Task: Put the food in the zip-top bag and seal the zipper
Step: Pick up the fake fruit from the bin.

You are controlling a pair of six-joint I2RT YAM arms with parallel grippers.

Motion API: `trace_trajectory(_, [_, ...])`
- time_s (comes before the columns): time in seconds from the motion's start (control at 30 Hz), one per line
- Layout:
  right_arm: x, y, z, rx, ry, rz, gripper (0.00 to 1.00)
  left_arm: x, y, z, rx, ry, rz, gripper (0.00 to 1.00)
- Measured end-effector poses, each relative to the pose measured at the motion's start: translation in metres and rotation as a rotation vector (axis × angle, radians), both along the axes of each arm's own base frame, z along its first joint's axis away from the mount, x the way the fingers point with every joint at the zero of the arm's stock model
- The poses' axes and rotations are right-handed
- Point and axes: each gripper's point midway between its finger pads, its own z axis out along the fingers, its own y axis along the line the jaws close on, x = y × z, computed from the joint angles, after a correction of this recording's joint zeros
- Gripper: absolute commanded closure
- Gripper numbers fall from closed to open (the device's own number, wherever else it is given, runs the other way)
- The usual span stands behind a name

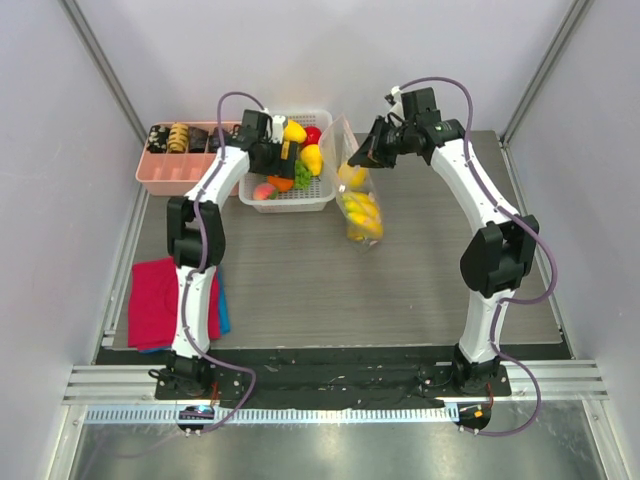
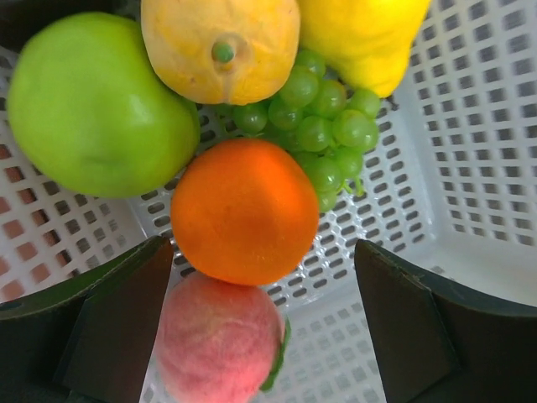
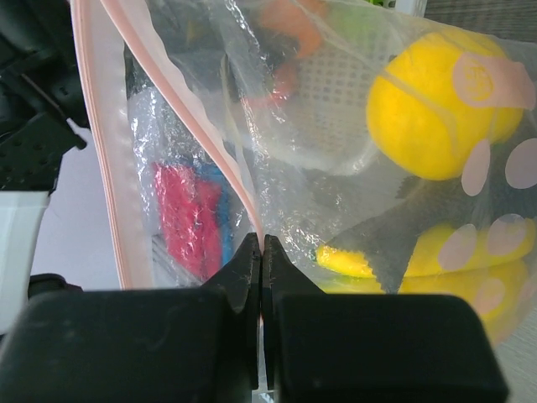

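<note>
The clear polka-dot zip-top bag [image 1: 358,200] lies right of the white basket [image 1: 322,194], with yellow food inside: a round lemon [image 3: 432,113] and a banana [image 3: 419,256]. My right gripper [image 3: 263,248] is shut on the bag's pink zipper edge [image 3: 239,180] and holds the mouth up; it shows in the top view [image 1: 362,152]. My left gripper [image 2: 264,294] is open over the basket, jaws on either side of the orange [image 2: 245,210] and pink peach [image 2: 220,340]. A green apple [image 2: 96,105], mango [image 2: 220,46], green grapes [image 2: 327,126] and a yellow piece [image 2: 365,38] lie behind.
A pink divided tray [image 1: 180,160] with dark snack pieces stands at the back left. A red and blue cloth [image 1: 165,302] lies at the table's left edge. Grey walls close in behind and on both sides.
</note>
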Motion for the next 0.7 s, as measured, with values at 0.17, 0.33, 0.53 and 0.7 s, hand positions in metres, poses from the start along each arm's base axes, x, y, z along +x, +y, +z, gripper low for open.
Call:
trace_trajectory(0.17, [0.0, 0.0, 0.001, 0.0, -0.002, 0.001, 0.99, 0.002, 0.002, -0.033, 0.037, 0.047, 0.015, 0.1])
trace_trajectory(0.33, [0.001, 0.0, 0.005, 0.003, -0.014, 0.001, 0.99, 0.003, 0.002, -0.047, 0.057, 0.066, 0.022, 0.28])
trace_trajectory(0.53, [0.002, 0.0, 0.006, -0.001, -0.023, 0.005, 0.99, 0.003, -0.001, -0.038, 0.044, 0.053, 0.015, 0.45])
trace_trajectory(0.7, [0.002, 0.0, 0.006, -0.004, -0.026, 0.008, 0.99, -0.008, -0.003, 0.0, 0.011, 0.011, -0.002, 0.51])
